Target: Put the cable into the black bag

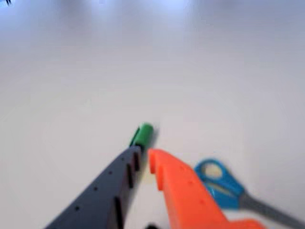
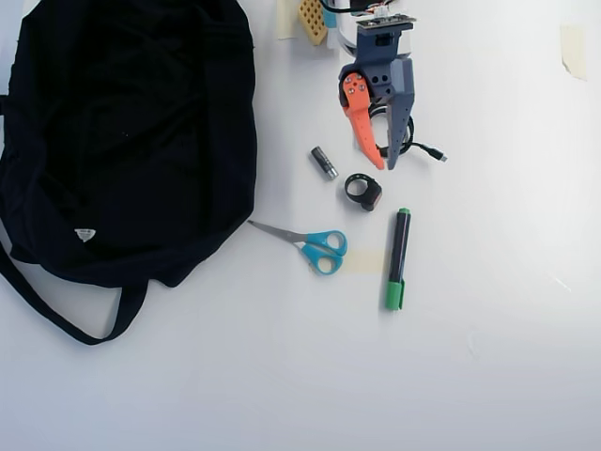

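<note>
Beneath the closed claw [image 2: 383, 165], the cable [image 2: 413, 144] lies coiled, well apart from the black bag [image 2: 131, 132].

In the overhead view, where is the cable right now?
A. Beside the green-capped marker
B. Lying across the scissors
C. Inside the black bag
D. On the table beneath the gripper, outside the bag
D: the cable lies coiled on the table under the open gripper, far from the black bag.

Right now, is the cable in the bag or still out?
Out. The cable lies coiled on the table under the gripper, well right of the black bag in the overhead view.
</note>
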### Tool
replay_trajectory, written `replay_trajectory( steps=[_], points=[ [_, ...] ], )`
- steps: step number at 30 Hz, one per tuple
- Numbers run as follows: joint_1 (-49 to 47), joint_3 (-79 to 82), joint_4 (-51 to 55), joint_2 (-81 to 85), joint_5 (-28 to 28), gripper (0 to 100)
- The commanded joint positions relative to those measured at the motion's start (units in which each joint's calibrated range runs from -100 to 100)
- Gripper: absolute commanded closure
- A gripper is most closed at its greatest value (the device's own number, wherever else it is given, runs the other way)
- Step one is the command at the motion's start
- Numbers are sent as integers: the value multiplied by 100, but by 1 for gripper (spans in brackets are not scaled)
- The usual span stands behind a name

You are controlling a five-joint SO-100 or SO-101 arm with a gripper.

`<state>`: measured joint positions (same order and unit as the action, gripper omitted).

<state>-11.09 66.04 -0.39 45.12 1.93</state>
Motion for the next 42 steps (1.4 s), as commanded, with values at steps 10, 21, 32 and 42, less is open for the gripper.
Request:
replay_trajectory(
  steps=[10,21,32,42],
  points=[
    [362,-2498,-108,-1641,-41,98],
    [369,-3953,-99,-2620,-46,98],
    [414,-4681,-39,-3151,-46,98],
    [504,-4708,-82,-3184,-51,98]
  ],
)
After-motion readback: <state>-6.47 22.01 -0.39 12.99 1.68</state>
